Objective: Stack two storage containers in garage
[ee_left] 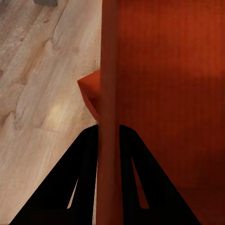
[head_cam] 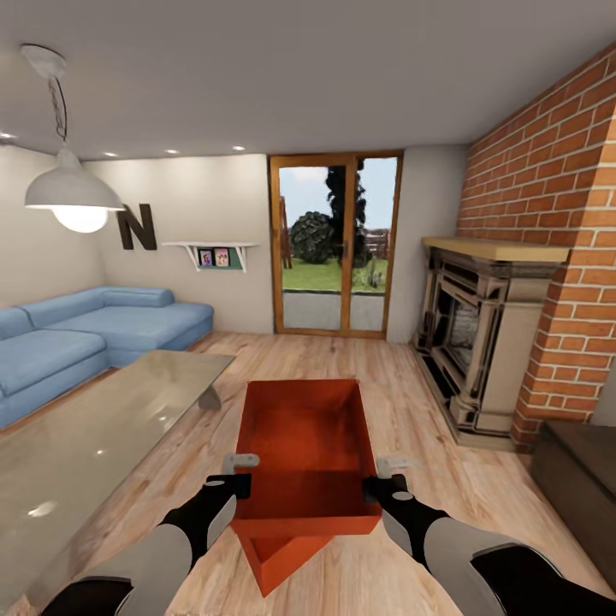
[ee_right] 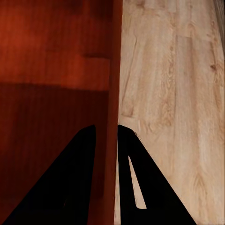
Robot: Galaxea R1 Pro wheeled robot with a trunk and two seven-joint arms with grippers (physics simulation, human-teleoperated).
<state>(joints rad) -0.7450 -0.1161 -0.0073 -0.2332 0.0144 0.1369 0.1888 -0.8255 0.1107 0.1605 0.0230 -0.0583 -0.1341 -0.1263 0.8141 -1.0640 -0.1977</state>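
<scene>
A: What is nearest?

B: Two claws. The left claw (head_cam: 237,473) pinches the left side wall of the upper orange-red rectangular plastic bin (head_cam: 310,445); the left wrist view shows one dark finger (ee_left: 70,187) outside that wall and one inside, closed tight on it. The right claw (head_cam: 382,476) clamps the opposite side wall of the same bin (ee_right: 56,93) the same way, a finger on each face.

A: How many bins?

B: Two, alike. The upper one is held level between the claws, above the light wood-plank floor (head_cam: 385,376). The second orange-red plastic bin (head_cam: 278,556) sits right beneath it, turned at an angle, with a corner poking out under the upper bin's near wall. That corner also shows in the left wrist view (ee_left: 90,91).

A: Anything inside them?

B: The upper bin is empty; its bare bottom shows. I cannot see inside the lower one.

A: And farther out?

B: One glass-topped coffee surface (head_cam: 94,419) to the left, one blue corner sofa (head_cam: 94,329) behind it, one brick fireplace (head_cam: 547,257) to the right, and one wood-framed glass door (head_cam: 336,248) in the far wall.
</scene>
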